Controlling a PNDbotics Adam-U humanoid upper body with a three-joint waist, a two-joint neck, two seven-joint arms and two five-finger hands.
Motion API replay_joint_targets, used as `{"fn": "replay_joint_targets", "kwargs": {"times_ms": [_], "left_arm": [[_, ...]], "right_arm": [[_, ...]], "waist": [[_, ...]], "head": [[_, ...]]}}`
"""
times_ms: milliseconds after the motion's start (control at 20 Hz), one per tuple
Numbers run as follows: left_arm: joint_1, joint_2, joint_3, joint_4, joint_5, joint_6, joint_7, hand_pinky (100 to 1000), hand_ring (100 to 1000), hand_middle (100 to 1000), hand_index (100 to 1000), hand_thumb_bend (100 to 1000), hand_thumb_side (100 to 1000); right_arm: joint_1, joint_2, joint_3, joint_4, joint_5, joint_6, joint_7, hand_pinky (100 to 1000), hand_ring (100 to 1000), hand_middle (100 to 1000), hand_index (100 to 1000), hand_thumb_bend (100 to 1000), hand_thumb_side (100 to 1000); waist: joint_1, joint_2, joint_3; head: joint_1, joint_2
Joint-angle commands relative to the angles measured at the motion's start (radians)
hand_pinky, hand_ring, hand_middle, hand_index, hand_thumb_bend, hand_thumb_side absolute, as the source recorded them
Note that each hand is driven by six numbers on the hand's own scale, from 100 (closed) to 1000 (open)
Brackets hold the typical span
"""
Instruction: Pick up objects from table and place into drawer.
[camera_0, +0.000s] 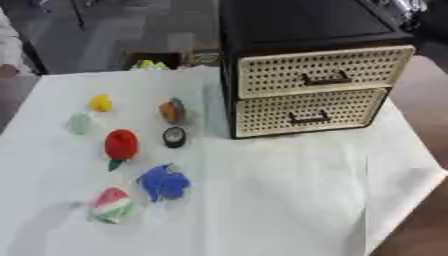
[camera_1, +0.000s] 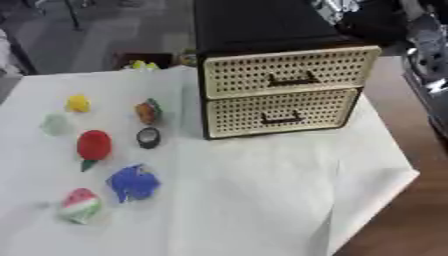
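A black cabinet with two cream perforated drawers stands at the back right of the white table; both the upper drawer and the lower drawer are closed. To its left lie several small toys: a yellow one, a pale green one, an orange and green one, a black round one, a red one with a green stem, a blue one and a red, white and green one. A grey gripper shows at the right edge of the right eye view.
A white cloth covers the table, with its right edge dropping off at the lower right. A dark box with something yellow sits beyond the table's far edge. Dark machinery fills the upper right corner.
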Motion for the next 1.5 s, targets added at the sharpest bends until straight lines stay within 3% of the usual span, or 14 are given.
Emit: {"fn": "replay_joint_targets", "kwargs": {"times_ms": [50,200,600,750,1150,1500], "left_arm": [[-0.005,0.026,0.001,-0.013,0.003,-0.002,-0.002,570,651,640,765,100,835],[-0.005,0.028,0.000,-0.013,0.005,-0.002,-0.003,570,651,640,765,100,835],[-0.007,0.030,-0.001,-0.013,0.007,0.000,-0.004,570,651,640,765,100,834],[-0.008,0.031,-0.001,-0.013,0.007,0.000,-0.004,570,650,640,765,100,834],[-0.007,0.033,-0.002,-0.013,0.006,0.002,-0.004,569,650,640,765,100,834],[-0.007,0.034,-0.001,-0.013,0.003,0.005,-0.002,569,650,640,765,100,834]], "right_arm": [[-0.033,-0.062,0.016,0.028,-0.029,-0.027,0.051,100,100,207,818,624,1000],[-0.057,-0.078,0.040,0.062,-0.046,-0.049,0.108,100,100,103,806,664,1000],[-0.105,-0.087,0.057,0.124,-0.106,-0.046,0.174,100,100,100,717,724,1000],[-0.109,-0.097,0.064,0.130,-0.113,-0.044,0.207,100,100,100,734,765,1000],[-0.131,-0.110,0.066,0.127,-0.158,-0.016,0.378,100,100,100,770,736,1000],[-0.137,-0.123,0.044,0.108,-0.255,-0.008,0.495,100,100,100,802,843,1000]], "waist": [[-0.004,-0.016,0.002],[-0.005,-0.018,0.003],[-0.008,-0.018,0.006],[-0.009,-0.018,0.006],[-0.013,-0.019,0.004],[-0.017,-0.020,0.000]], "head": [[-0.003,0.003],[-0.004,0.001],[0.002,-0.001],[0.004,-0.001],[0.014,-0.001],[0.017,-0.002]]}}
